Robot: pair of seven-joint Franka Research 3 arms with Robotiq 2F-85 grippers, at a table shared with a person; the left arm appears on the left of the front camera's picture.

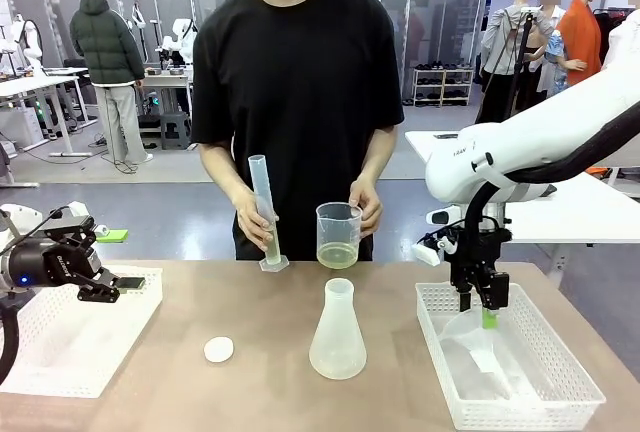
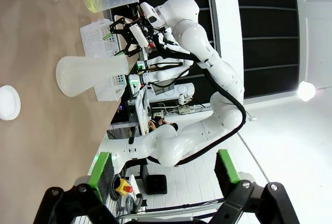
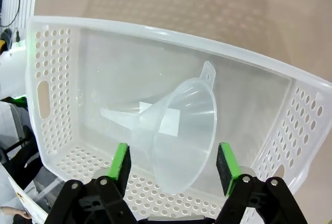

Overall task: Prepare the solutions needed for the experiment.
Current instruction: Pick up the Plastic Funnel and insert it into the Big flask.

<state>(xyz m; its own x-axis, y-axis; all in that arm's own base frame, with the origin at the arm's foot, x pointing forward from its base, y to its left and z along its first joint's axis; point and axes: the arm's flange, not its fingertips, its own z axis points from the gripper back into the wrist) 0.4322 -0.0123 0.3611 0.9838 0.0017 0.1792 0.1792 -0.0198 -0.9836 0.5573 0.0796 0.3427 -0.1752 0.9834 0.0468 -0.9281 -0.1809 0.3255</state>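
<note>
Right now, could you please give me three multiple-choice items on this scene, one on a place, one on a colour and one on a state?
1. Where does the funnel lie?
A. in the basket on the robot's right
B. on the bare table
C. in the person's hand

2. What colour is the liquid in the beaker?
A. blue
B. pale yellow-green
C. red

3. How do the fingers of the left gripper stand?
A. shut on the white cap
B. shut on nothing
C. wide apart

Answers:
1 A: the funnel rests on its side inside the basket's perforated walls.
2 B: the shallow layer at the beaker's bottom has that tint.
3 C: a clear gap shows between the green pads.
</note>
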